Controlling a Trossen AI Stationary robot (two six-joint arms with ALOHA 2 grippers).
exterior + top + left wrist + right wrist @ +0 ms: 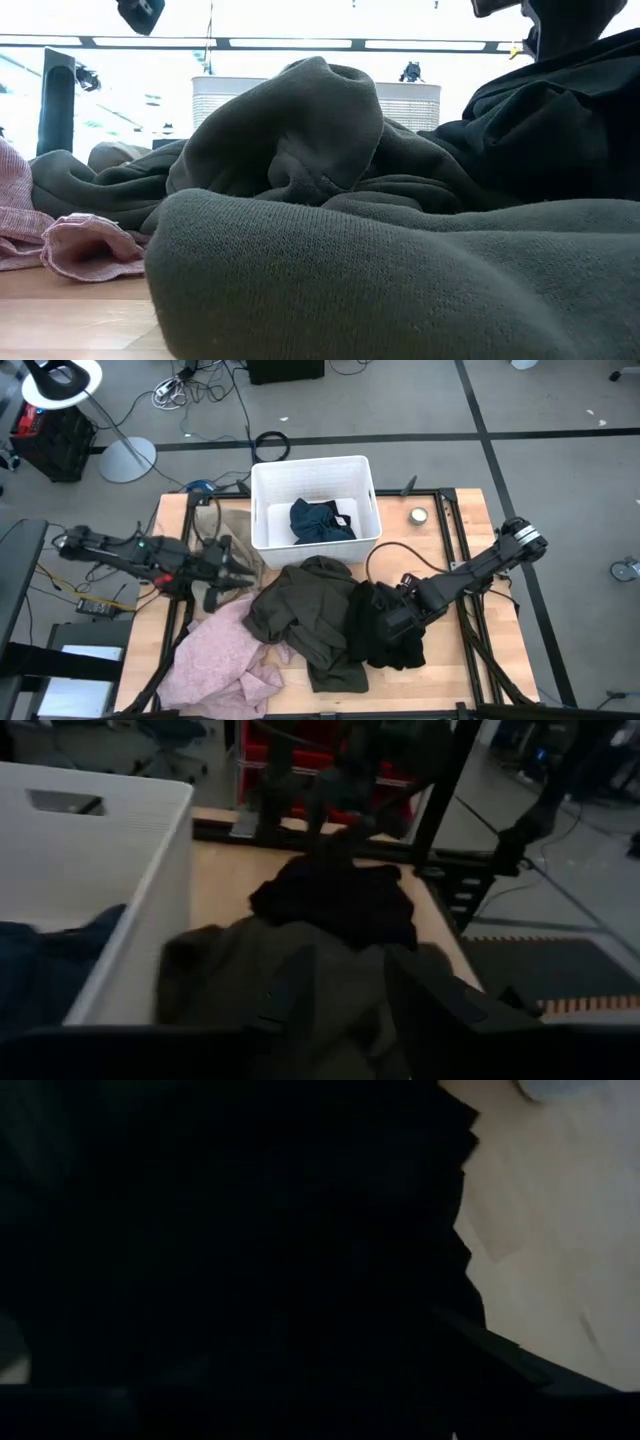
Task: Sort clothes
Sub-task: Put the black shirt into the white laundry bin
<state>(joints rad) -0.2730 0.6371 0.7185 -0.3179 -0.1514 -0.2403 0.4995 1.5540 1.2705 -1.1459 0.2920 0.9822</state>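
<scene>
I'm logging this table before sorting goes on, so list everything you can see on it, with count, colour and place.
bin: one, white, table's far middle
teal garment: one, dark blue, inside the bin
olive garment: one, green, table centre
black garment: one, right of the olive one
pink garment: one, pale, near left
beige garment: one, tan, left of the bin
round tin: one, silvery, right of the bin
left claw: over the left side
right claw: down on the black garment

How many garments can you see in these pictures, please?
5: teal garment in the white bin; beige left of it; pink, olive, black on the table. Others may be hidden.
</scene>
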